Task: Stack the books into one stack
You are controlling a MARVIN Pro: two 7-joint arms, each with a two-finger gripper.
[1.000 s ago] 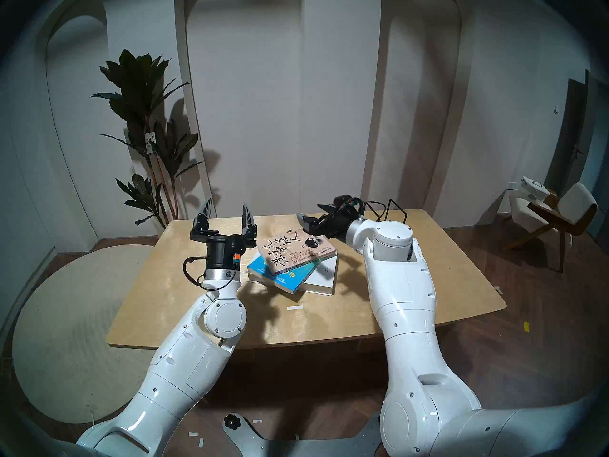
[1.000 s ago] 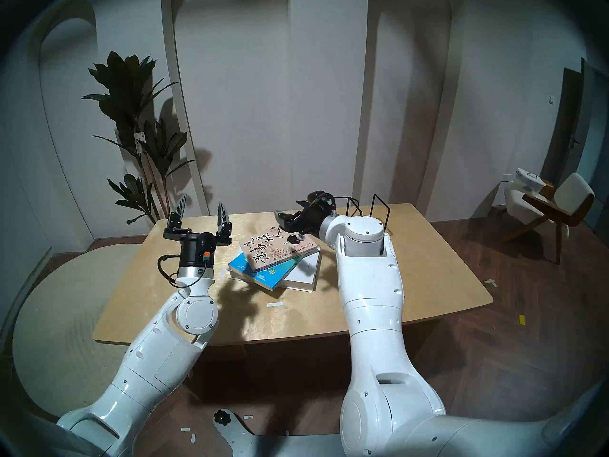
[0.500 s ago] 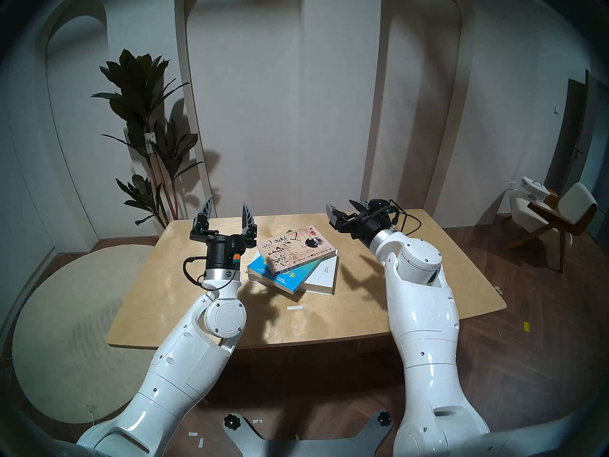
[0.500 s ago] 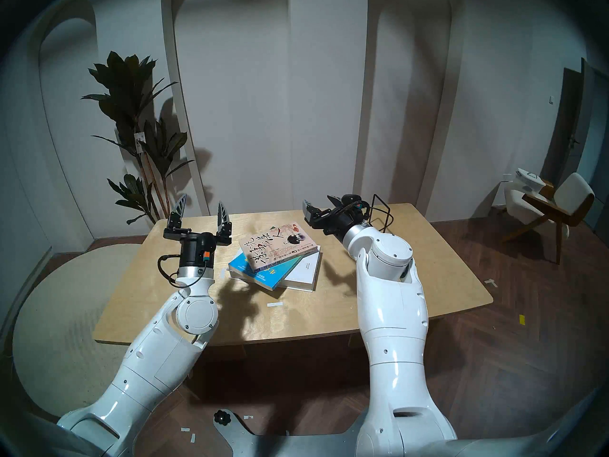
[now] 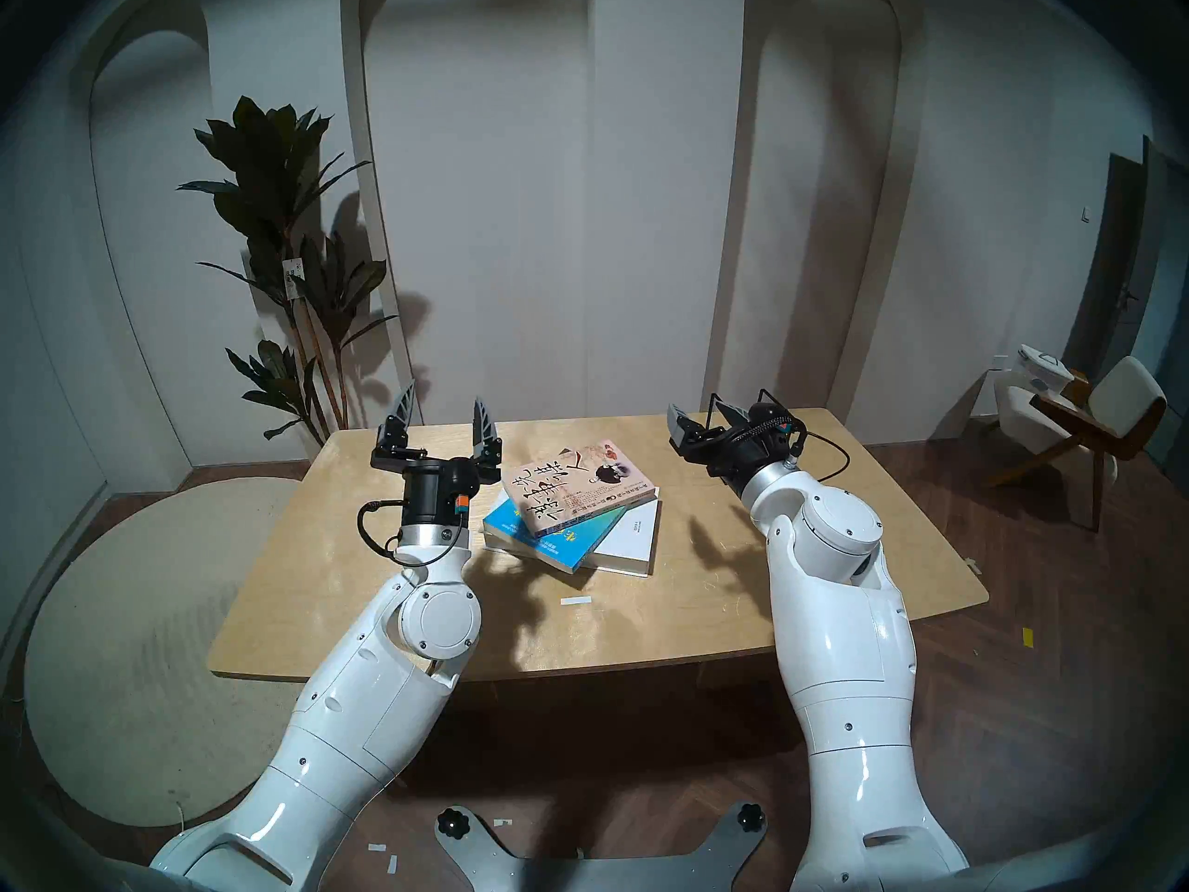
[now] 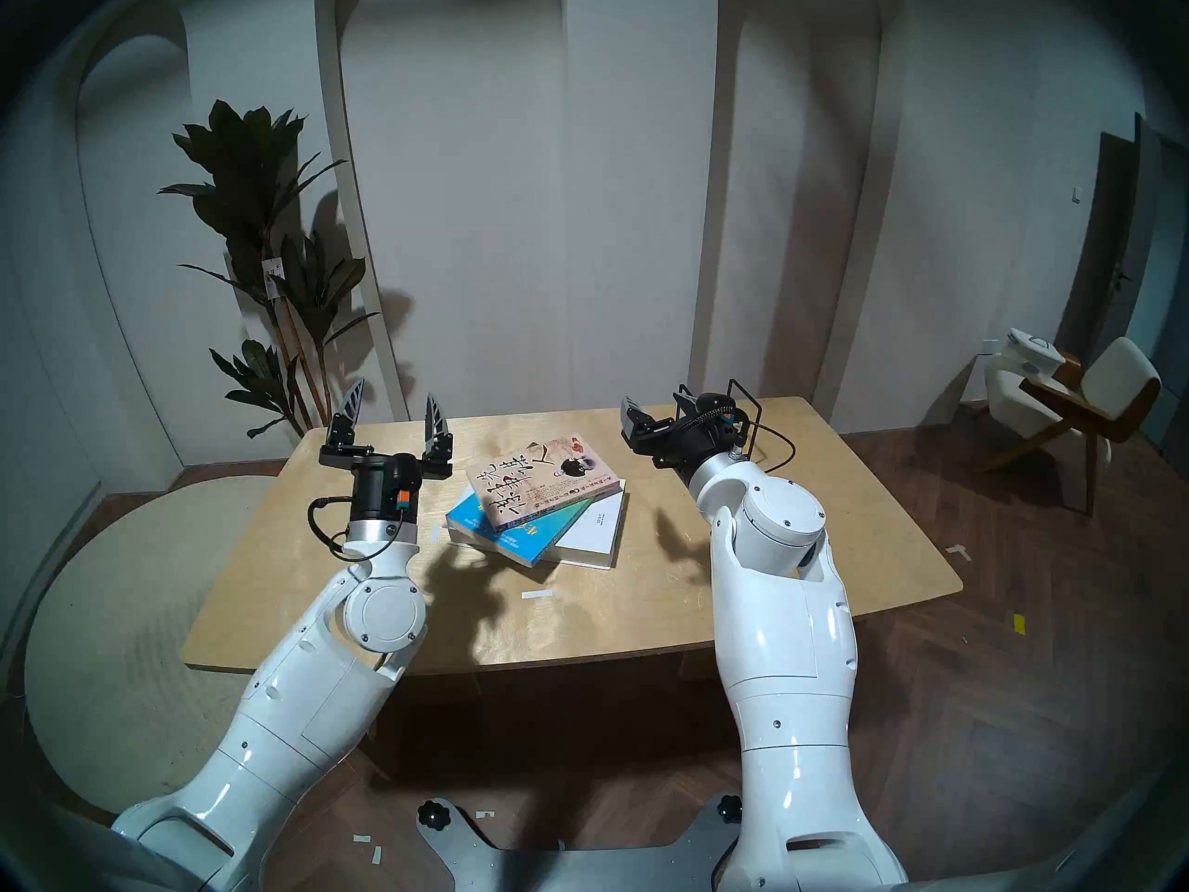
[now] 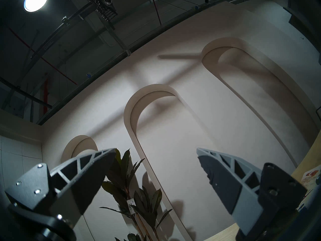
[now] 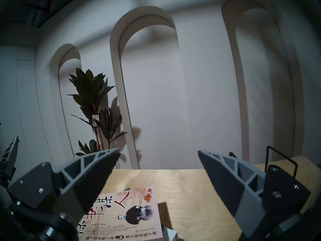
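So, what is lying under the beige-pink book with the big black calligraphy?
Under the beige-pink book lies a blue-green book, turned askew, and below that a white book on the table. Most of both lower covers is hidden, so their designs cannot be read.

A light wooden table (image 5: 399, 607) fills the middle, with a white tape strip (image 5: 574, 600) near its front. A black wire rack (image 8: 278, 161) stands at its far right. A leafy plant (image 5: 289, 240) stands far left, a chair (image 5: 1087, 421) far right, and a round rug (image 5: 129, 646) lies left.
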